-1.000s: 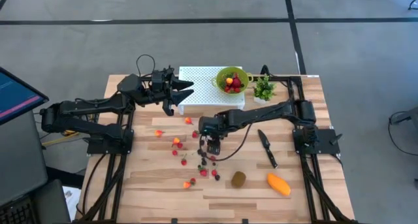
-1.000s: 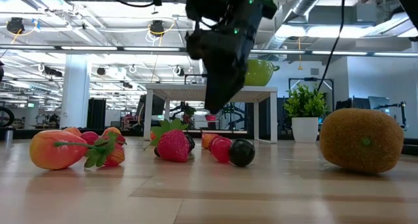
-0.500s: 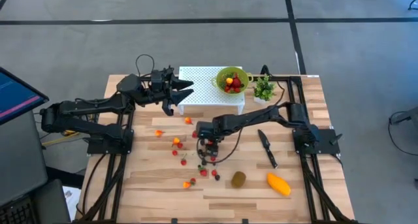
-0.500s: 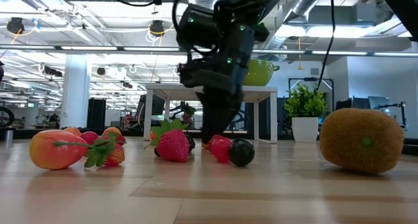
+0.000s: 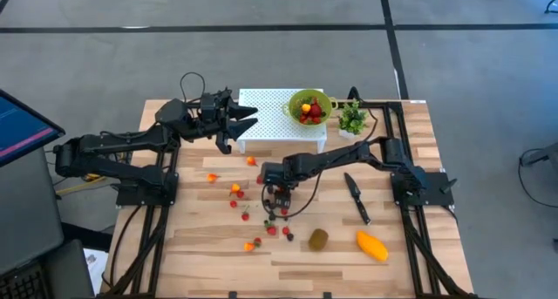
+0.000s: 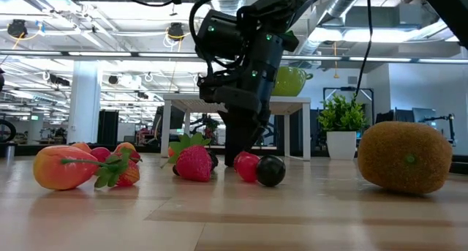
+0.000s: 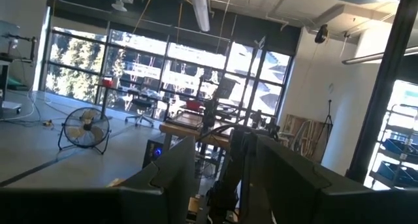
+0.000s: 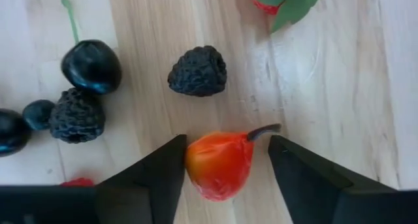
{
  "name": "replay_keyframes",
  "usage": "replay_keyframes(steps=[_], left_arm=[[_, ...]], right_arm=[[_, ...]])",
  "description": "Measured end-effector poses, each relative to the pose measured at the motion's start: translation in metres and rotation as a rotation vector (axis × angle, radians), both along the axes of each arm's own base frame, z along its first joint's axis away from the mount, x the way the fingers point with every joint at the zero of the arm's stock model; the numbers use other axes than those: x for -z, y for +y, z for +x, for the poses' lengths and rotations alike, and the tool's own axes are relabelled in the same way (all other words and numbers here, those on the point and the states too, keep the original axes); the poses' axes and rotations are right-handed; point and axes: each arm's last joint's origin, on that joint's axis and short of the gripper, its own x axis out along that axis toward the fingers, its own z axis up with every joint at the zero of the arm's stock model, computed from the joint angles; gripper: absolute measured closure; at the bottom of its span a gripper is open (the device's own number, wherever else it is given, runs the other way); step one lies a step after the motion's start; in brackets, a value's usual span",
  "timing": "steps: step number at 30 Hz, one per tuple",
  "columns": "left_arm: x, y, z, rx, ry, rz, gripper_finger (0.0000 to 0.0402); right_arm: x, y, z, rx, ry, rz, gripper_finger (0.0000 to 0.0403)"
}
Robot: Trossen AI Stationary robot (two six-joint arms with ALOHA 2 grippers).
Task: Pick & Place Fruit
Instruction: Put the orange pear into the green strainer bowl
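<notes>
Since the earlier frame, the right gripper (image 5: 277,194) has been lowered onto the berry cluster at mid-bench. A red-orange fruit (image 8: 219,164) with a short stem is seen between its jaws, which stand apart on either side of it; contact cannot be confirmed. Dark berries (image 8: 198,70) lie just beside it on the bench (image 5: 410,247). Toward the near edge, the kiwi (image 5: 318,239) and mango (image 5: 372,246) rest apart from the cluster. At the far edge, the left gripper (image 5: 247,118) is held above the bench by the white perforated stand (image 5: 275,103), jaws apart and empty.
</notes>
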Motion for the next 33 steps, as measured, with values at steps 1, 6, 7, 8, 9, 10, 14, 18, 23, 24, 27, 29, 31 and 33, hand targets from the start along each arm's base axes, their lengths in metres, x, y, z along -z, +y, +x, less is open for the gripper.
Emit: replay_keyframes(steps=[1,6,7,8,9,10,14,18,23,24,27,29,31,33], left_arm=[[0.000,0.000,0.000,0.000,0.000,0.000,0.0243],[0.000,0.000,0.000,0.000,-0.001,0.000,0.0243],[0.000,0.000,0.000,0.000,-0.001,0.000,0.0243],[0.000,0.000,0.000,0.000,-0.001,0.000,0.0243],[0.000,0.000,0.000,0.000,-0.001,0.000,0.0243],[0.000,0.000,0.000,0.000,-0.002,0.001,0.0243],[0.000,0.000,0.000,0.000,-0.002,0.001,0.0243],[0.000,0.000,0.000,0.000,-0.003,0.001,0.0243],[-0.001,0.000,0.000,0.000,-0.006,0.002,0.0243],[-0.001,0.000,0.000,0.000,-0.007,0.002,0.0243],[-0.001,0.000,0.000,0.000,-0.008,0.002,0.0243],[-0.001,0.000,0.000,0.000,-0.007,0.002,0.0243],[-0.001,0.000,0.000,0.000,-0.007,0.002,0.0243],[-0.001,0.000,0.000,0.000,-0.007,0.002,0.0243]], right_arm=[[0.000,0.000,0.000,-0.005,0.001,-0.001,0.0199],[0.000,-0.001,0.000,-0.008,0.003,-0.002,0.0254],[0.000,-0.001,0.000,-0.011,0.003,-0.003,0.0266],[0.001,-0.001,0.000,-0.015,0.004,-0.004,0.0277],[0.000,-0.001,-0.001,-0.017,0.003,-0.005,0.0286],[-0.001,-0.001,-0.001,-0.024,0.006,-0.007,0.0294],[-0.004,0.000,-0.002,-0.046,0.005,-0.002,0.0306],[-0.014,0.002,-0.007,-0.071,0.013,0.010,0.0300],[-0.050,0.003,-0.014,-0.088,-0.063,-0.001,0.0304],[-0.058,0.003,-0.015,-0.095,-0.082,-0.007,0.0305],[-0.087,0.004,-0.023,-0.108,-0.157,-0.014,0.0303],[-0.108,0.004,-0.030,-0.122,-0.213,-0.021,0.0302],[-0.129,0.003,-0.038,-0.131,-0.265,-0.030,0.0302],[-0.150,0.000,-0.046,-0.139,-0.329,-0.043,0.0302]])
